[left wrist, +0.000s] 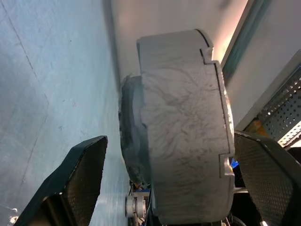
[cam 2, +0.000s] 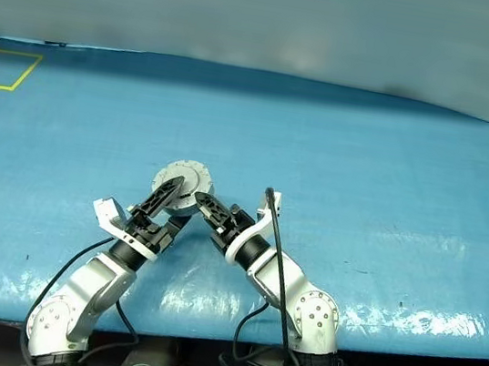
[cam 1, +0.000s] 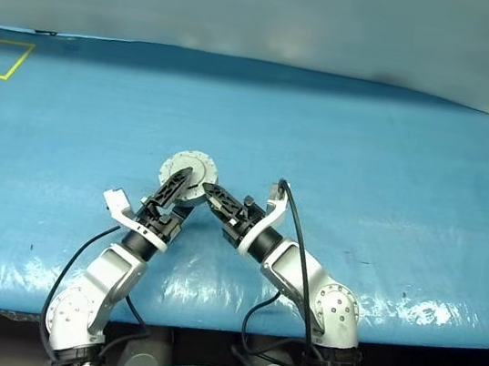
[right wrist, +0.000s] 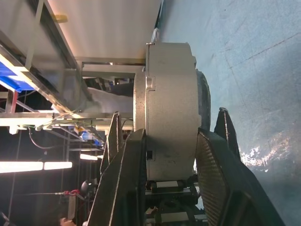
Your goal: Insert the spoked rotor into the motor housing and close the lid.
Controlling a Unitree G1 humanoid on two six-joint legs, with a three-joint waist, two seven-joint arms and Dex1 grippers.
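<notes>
Holding the closed motor housing (cam 1: 187, 177) mid-frame, lid (right wrist: 203, 101) shut, contents hidden.
Right gripper (cam 1: 210, 193) pinches it; left gripper (cam 1: 180, 183) fingers spread around it.

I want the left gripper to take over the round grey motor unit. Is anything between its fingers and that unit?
Nothing visible stands between them. The left gripper is open, its black fingers apart on either side of the round grey closed motor housing, with clear gaps. The right gripper is shut on the housing, above the blue table.
</notes>
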